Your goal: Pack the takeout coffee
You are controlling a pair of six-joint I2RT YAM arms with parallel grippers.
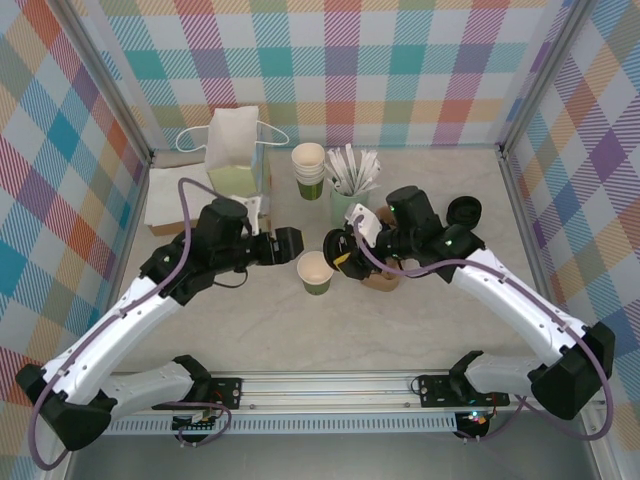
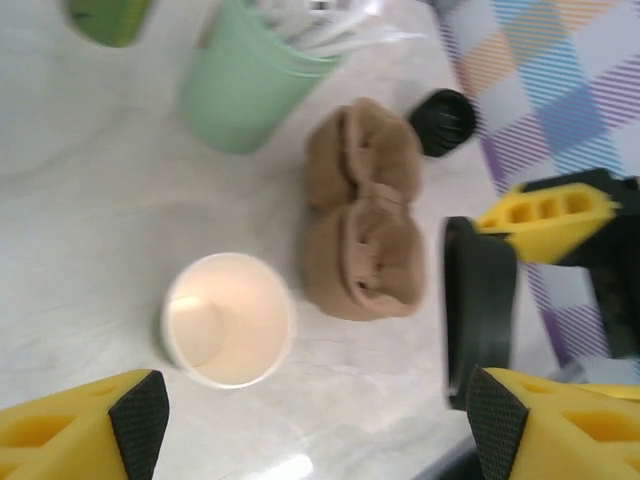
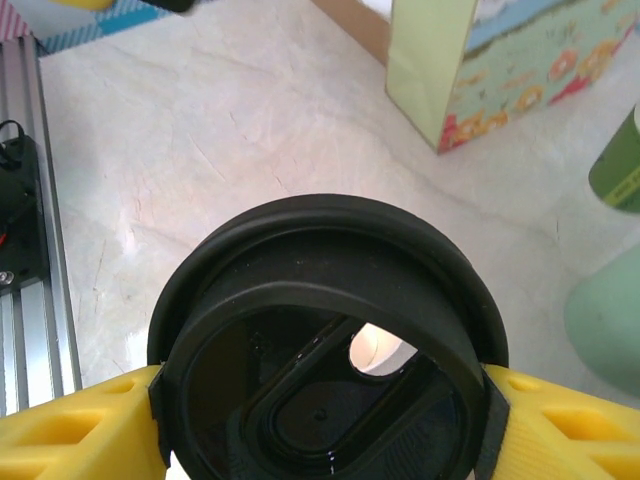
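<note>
The takeout coffee (image 1: 316,272) is a lidless olive-green paper cup with a cream inside, standing upright on the table between my two grippers. In the left wrist view the takeout coffee (image 2: 230,320) stands just ahead of the open left gripper (image 2: 318,425), which holds nothing. From the top, the left gripper (image 1: 290,245) hovers just left of the cup. My right gripper (image 1: 342,255) is shut on a round black lid (image 3: 330,340), held on edge just right of the cup. That lid (image 2: 480,310) stands beside the cup, apart from it. The right gripper (image 3: 325,410) clamps it at both sides.
A brown pulp cup carrier (image 1: 380,278) lies under the right gripper. Behind stand a mint-green cup of white stirrers (image 1: 350,190), a stack of lidless cups (image 1: 309,168), a paper bag (image 1: 237,150) and napkins (image 1: 165,195). A second black lid (image 1: 463,210) lies at right.
</note>
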